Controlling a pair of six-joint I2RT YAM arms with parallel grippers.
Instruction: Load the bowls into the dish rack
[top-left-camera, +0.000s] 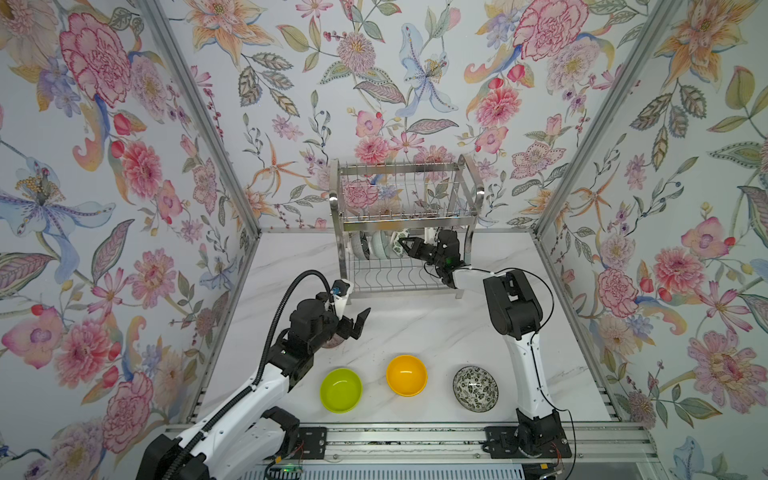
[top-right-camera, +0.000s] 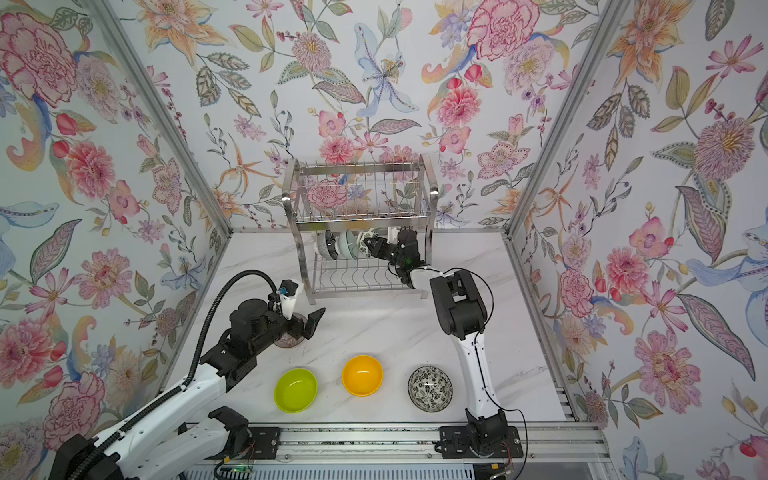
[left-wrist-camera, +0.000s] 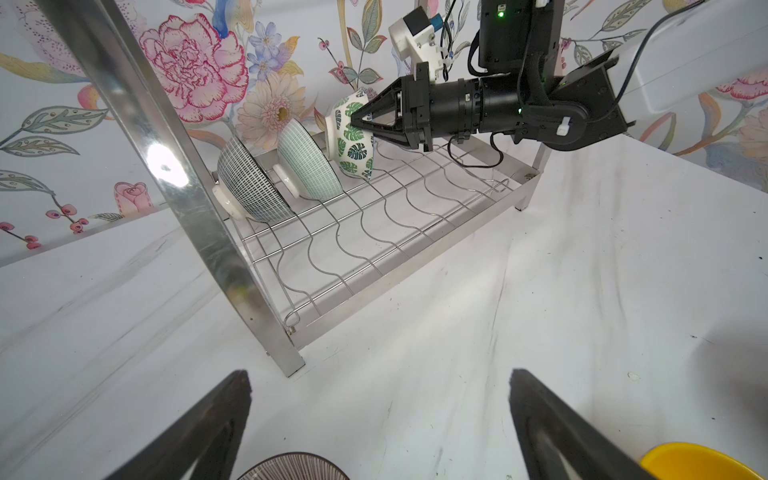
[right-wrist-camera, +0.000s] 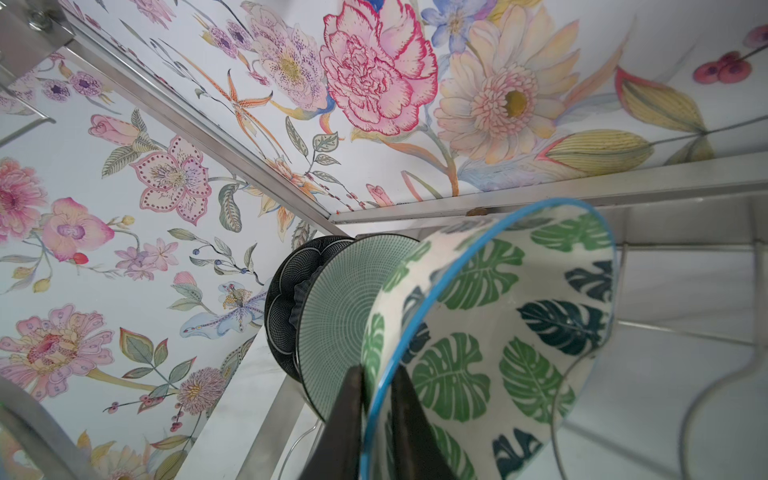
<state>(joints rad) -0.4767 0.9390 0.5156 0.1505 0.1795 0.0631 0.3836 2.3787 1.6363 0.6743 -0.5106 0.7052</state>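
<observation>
I count seven bowls and one dish rack (top-left-camera: 409, 223), a shiny two-tier steel wire frame with wavy slots. It stands at the centre of both top views, against the flowered back wall. Three glazed bowls stand on edge in a row in its lower tier: a dark navy bowl (left-wrist-camera: 249, 187) with fine grid lines, a pale mint bowl (left-wrist-camera: 309, 162) just beside it, then the leaf-print bowl (left-wrist-camera: 353, 143), white with green leaves and a blue rim. My right gripper (right-wrist-camera: 376, 399) has its fingers narrow, pinched across that rim, one inside and one outside. Four bowls sit upright on the white marble-look table (top-left-camera: 415, 324). A smooth lime green bowl (top-left-camera: 340, 390), an orange-yellow bowl (top-left-camera: 406, 375) and a black-and-white floral bowl (top-left-camera: 475, 388) lie well apart in a row across the lower middle. A ribbed pinkish-brown bowl (top-right-camera: 293, 341) sits left of centre, mostly hidden beneath my left gripper (top-left-camera: 360, 322), whose fingers stand wide apart above it.
</observation>
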